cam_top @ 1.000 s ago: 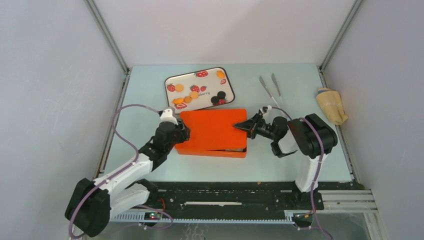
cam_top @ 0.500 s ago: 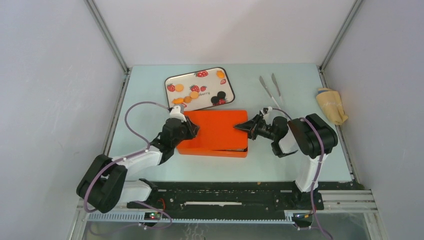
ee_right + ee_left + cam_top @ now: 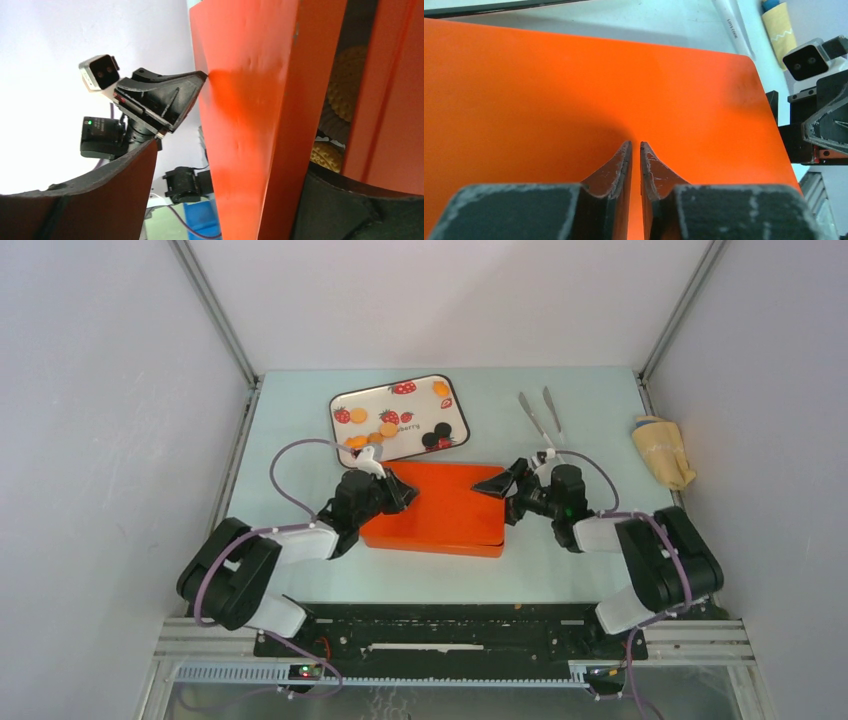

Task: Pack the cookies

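Pale green worktop [image 3: 300,420]: left end effector [image 3: 400,495], almost together, is resting on the flat orange box lid [image 3: 440,505]; right end effector [image 3: 497,483], apart, is straddling its right edge. Small round golden and black cookies [image 3: 358,415] are lying on the strawberry-print tray [image 3: 415,405] behind, nearer the left arm

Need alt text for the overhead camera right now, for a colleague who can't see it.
An orange box sits mid-table, the left tool on its left far corner and the right tool at its right far corner. Behind it, a strawberry-print tray carries a few orange and black cookies; tweezers and a yellow cloth lie to the right.
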`<action>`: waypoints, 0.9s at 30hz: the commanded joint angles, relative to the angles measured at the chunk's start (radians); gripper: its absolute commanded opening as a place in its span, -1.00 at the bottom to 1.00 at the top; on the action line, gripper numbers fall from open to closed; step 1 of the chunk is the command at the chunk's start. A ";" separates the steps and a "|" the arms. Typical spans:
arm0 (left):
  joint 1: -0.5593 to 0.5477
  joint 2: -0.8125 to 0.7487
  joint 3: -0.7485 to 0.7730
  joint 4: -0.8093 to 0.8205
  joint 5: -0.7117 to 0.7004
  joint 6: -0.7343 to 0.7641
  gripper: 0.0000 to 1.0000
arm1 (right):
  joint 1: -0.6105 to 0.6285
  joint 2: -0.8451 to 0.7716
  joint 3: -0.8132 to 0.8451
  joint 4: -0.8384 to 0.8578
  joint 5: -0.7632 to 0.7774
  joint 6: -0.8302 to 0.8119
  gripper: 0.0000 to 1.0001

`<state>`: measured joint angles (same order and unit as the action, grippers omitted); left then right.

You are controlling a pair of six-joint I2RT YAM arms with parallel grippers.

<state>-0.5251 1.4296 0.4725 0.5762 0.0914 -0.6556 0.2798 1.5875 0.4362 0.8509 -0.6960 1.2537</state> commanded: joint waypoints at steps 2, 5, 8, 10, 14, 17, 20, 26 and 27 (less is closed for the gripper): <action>-0.016 0.084 -0.014 -0.141 0.064 -0.003 -0.66 | -0.011 -0.222 0.059 -0.375 0.119 -0.210 0.85; -0.017 0.103 -0.006 -0.134 0.074 -0.007 -0.67 | -0.017 -0.327 0.079 -0.545 0.184 -0.265 0.86; -0.018 0.133 0.001 -0.117 0.093 -0.014 -0.67 | -0.034 -0.401 0.133 -0.723 0.238 -0.312 0.79; -0.018 0.151 0.006 -0.105 0.107 -0.020 -0.69 | -0.037 -0.448 0.165 -0.823 0.285 -0.339 0.74; -0.021 0.173 0.016 -0.095 0.125 -0.022 -0.70 | -0.040 -0.521 0.233 -1.052 0.419 -0.398 0.63; -0.024 0.180 0.026 -0.092 0.132 -0.022 -0.70 | -0.045 -0.574 0.240 -1.150 0.504 -0.397 0.56; -0.028 0.194 0.037 -0.092 0.141 -0.022 -0.70 | -0.045 -0.612 0.240 -1.212 0.570 -0.406 0.54; -0.035 0.195 0.054 -0.083 0.163 -0.040 -0.74 | -0.048 -0.607 0.241 -1.258 0.638 -0.436 0.39; -0.035 0.172 0.054 -0.086 0.163 -0.043 -0.74 | -0.049 -0.589 0.241 -1.260 0.636 -0.437 0.33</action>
<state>-0.5426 1.5871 0.5476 0.6746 0.2405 -0.7090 0.2359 0.9638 0.6483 -0.3553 -0.1242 0.8566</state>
